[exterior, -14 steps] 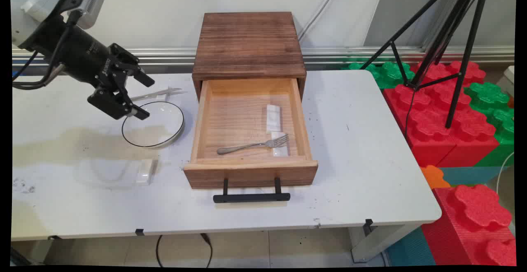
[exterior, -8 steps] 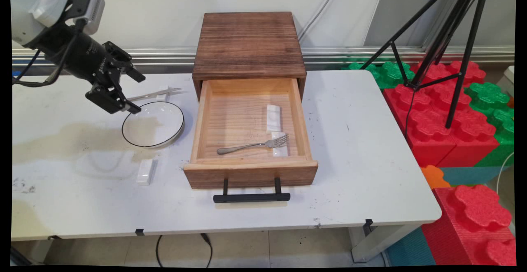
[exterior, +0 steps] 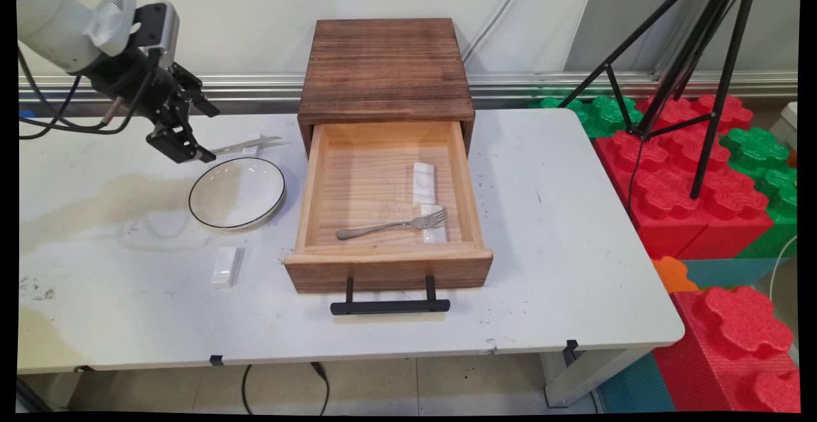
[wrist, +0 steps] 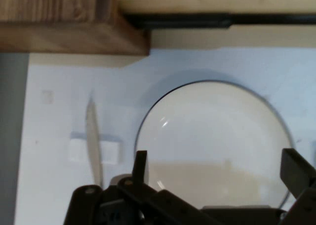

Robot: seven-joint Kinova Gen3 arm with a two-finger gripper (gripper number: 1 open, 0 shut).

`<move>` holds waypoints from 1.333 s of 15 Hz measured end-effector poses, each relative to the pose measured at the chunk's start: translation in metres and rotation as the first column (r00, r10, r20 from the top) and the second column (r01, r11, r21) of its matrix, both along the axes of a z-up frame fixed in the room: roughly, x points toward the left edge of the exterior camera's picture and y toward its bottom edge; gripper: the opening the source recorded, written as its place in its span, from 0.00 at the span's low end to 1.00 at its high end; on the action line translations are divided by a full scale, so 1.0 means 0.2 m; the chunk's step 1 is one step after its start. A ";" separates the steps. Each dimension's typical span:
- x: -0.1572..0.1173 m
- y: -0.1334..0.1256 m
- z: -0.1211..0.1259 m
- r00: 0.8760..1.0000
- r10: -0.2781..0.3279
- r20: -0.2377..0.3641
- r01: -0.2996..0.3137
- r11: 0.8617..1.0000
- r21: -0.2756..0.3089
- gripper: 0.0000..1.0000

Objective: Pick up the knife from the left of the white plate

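The hand (exterior: 194,125) hangs above the left rear of the tabletop (exterior: 574,230), its two fingers (wrist: 140,166) spread wide with nothing between them. It sits over the far-left rim of a white plate (exterior: 237,192) with a dark edge; in the hand view the plate (wrist: 212,136) fills the space between and beyond the fingers. Just behind the plate a knife (exterior: 246,146) lies on a small white rest, its tip pointing toward a wooden box (exterior: 385,67); the hand view shows the knife (wrist: 93,138) crossing that white rest beside the plate. The box stands at the middle of the tabletop with its drawer (exterior: 388,265) pulled out toward the near side, a black handle (exterior: 390,306) on its front. Inside the drawer a fork (exterior: 392,224) lies with its tines resting on a small white block (exterior: 434,225), and a second white block (exterior: 424,182) lies just behind. Another white block (exterior: 224,265) lies on the tabletop in front of the plate, near the drawer's left front corner. To the right of the tabletop stand red and green foam blocks (exterior: 689,173) and a black tripod (exterior: 696,45).
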State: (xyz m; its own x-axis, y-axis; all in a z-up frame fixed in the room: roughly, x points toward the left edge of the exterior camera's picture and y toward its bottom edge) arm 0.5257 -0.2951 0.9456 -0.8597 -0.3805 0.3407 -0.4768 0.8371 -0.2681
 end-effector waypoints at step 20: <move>0.41 -0.44 -0.44 0.980 0.112 0.162 -0.114 0.993 0.008 1.00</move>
